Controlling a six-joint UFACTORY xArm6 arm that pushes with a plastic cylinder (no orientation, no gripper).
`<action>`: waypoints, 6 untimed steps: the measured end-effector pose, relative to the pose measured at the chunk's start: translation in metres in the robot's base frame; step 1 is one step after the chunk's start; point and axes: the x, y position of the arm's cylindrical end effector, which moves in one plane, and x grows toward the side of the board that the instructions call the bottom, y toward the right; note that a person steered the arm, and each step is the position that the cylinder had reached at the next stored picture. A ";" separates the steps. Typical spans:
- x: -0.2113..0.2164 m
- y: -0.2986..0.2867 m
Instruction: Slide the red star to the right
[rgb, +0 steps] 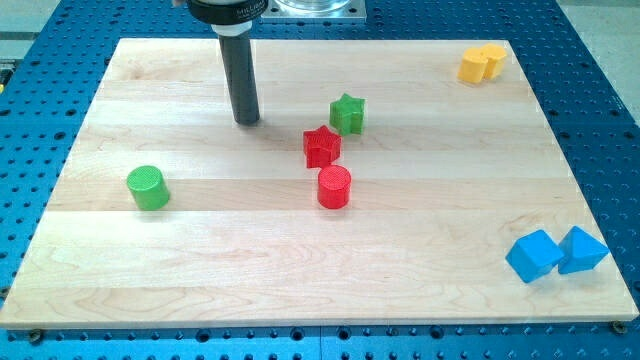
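The red star (321, 146) lies near the middle of the wooden board (200, 260). A green star (348, 114) sits just up and to the right of it, and a red cylinder (334, 187) sits just below it. My tip (247, 121) rests on the board to the upper left of the red star, with a gap between them.
A green cylinder (148, 188) stands at the view's left. A yellow block (482, 63) lies at the top right corner. Two blue blocks (533, 255) (582, 250) sit side by side at the bottom right, near the board's edge.
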 end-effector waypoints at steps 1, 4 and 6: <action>0.058 0.017; 0.072 0.079; 0.072 0.084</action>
